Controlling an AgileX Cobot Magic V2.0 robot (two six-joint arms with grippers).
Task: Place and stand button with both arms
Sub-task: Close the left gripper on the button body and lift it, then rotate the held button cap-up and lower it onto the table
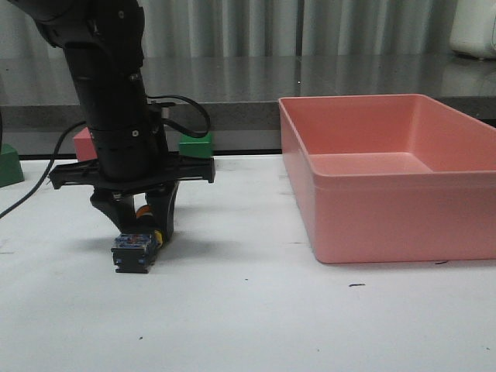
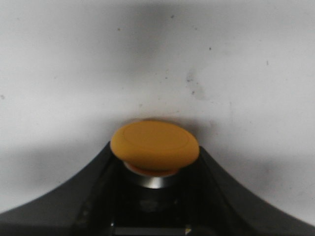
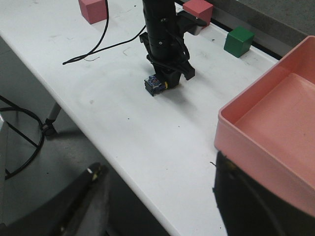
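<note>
My left gripper (image 1: 138, 236) points straight down at the left of the table and is shut on the button (image 1: 132, 254). The button's black-and-bluish base sticks out toward the front, at or just above the white table. In the left wrist view the yellow cap (image 2: 154, 146) sits between the black fingers (image 2: 93, 191) with the steel collar behind it. The right wrist view shows the same button (image 3: 154, 85) under the left arm (image 3: 162, 34). My right gripper (image 3: 162, 196) is partly open and empty, over the table's front edge beside the pink bin. It is out of the front view.
A large pink bin (image 1: 387, 178) fills the right side and also shows in the right wrist view (image 3: 275, 123). A green cube (image 1: 195, 145) and a pink cube (image 1: 84, 143) stand behind the left arm. A green block (image 1: 9, 167) is at the far left. A black cable (image 3: 98, 46) trails across the table.
</note>
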